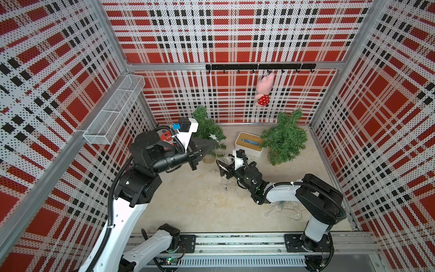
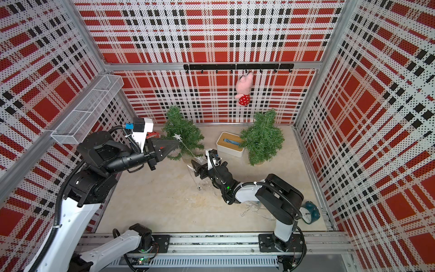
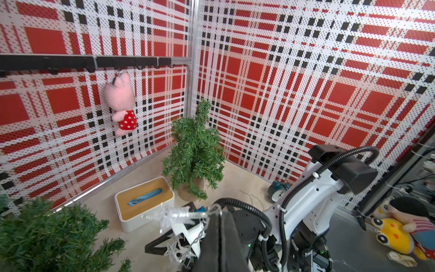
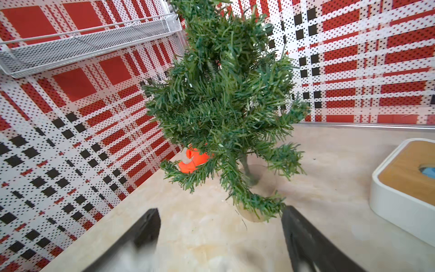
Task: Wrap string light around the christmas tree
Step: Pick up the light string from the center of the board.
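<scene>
Closest to us, the left claw (image 3: 220, 212) was pressed together on the string (image 3: 168, 216), with a star bulb hanging just off its tip. In a top view that tip sat just beside the near branches of the tree (image 1: 207, 128). From there the string dropped to the right claw (image 4: 220, 208), whose jaws stood spread, low before the pot. Whether any wire lay between them we could not tell. The rest trailed over the floor (image 1: 188, 200) to a loose heap (image 1: 282, 210) under the right arm. No loop looked laid around the tree yet. We judged three risks. A tug on the run between the claws could tip the light tree. The heap could tangle or catch on the arm as slack paid out. The spread claw could lose the string.
</scene>
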Tool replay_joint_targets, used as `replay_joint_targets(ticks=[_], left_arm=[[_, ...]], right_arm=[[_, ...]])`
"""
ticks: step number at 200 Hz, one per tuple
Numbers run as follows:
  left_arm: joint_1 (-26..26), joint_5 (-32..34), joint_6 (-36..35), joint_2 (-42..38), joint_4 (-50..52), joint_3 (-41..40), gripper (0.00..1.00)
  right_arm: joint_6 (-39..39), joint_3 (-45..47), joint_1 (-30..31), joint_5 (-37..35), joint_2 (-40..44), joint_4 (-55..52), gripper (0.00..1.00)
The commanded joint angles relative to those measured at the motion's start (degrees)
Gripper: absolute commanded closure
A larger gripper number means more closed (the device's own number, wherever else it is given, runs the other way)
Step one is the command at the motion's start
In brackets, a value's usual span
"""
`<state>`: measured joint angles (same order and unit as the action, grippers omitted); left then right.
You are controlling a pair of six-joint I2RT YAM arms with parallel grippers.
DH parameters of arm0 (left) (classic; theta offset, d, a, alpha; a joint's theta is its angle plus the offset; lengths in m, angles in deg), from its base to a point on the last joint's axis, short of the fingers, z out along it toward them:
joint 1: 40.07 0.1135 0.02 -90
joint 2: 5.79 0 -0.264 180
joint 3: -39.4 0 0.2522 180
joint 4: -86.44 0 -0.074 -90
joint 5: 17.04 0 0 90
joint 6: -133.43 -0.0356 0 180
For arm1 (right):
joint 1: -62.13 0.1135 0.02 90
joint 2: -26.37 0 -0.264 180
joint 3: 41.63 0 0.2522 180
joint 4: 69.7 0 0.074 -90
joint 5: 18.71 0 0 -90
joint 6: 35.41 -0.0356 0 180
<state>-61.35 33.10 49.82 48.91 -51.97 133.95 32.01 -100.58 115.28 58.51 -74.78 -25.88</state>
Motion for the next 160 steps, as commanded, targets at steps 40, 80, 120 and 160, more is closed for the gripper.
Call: replay_joint_targets(ticks=[40, 80, 120, 160], left_arm=[[2.47, -0.10, 2.22, -1.89, -4.56, 0.75, 1.00], [3.12, 2.49, 1.80, -3.44, -3.39, -1.09, 1.00], [5.76, 11.36, -1.18, -5.07, 1.65, -4.68, 1.00], [14.55, 19.92, 0.42, -7.15, 0.60, -12.39, 1.00]], right_arm=[[4.57, 0.40, 0.19, -8.72, -0.50, -0.04, 0.49], [10.45, 3.36, -3.16, -9.72, 4.79, -2.74, 0.71], [26.31, 0.91, -4.12, -10.85, 14.81, -15.17, 0.93], [39.24, -10.68, -5.48, -7.84, 20.22, -32.07, 1.00]])
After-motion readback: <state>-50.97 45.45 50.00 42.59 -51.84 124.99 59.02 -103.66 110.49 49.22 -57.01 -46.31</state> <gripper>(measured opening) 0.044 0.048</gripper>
